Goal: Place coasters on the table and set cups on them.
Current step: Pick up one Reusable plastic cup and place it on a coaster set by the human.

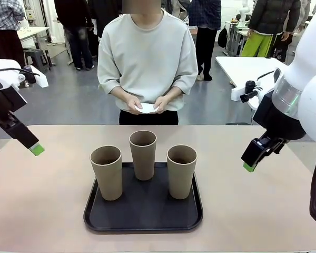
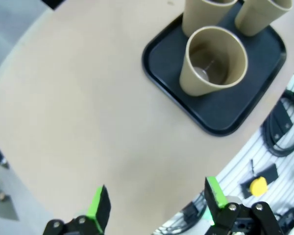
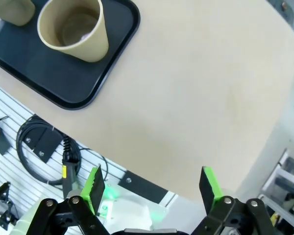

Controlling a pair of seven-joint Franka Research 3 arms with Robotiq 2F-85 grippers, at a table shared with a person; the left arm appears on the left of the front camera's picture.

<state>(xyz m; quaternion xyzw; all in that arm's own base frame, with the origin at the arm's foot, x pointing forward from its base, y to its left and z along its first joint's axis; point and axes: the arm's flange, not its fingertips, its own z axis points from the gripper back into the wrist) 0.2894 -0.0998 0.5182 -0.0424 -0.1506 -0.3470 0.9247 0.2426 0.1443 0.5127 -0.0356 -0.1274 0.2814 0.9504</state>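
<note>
No coaster laid yet; the cups stand on the tray.
The person's hands (image 1: 132,102) hold what looks like the coasters (image 1: 147,108), too small to count. Three cups (image 1: 143,153) stand on the black tray (image 1: 142,225) mid-counter (image 1: 42,200). The left pincer (image 2: 157,196) and right pincer (image 3: 152,187) hover wide and empty at either side. Next, I judge, coasters go onto the bare beige counter beside the tray. People stand about behind.

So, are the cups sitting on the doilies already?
No, all three paper cups stand on the black tray, while the person's hands hold the white doilies.
</note>
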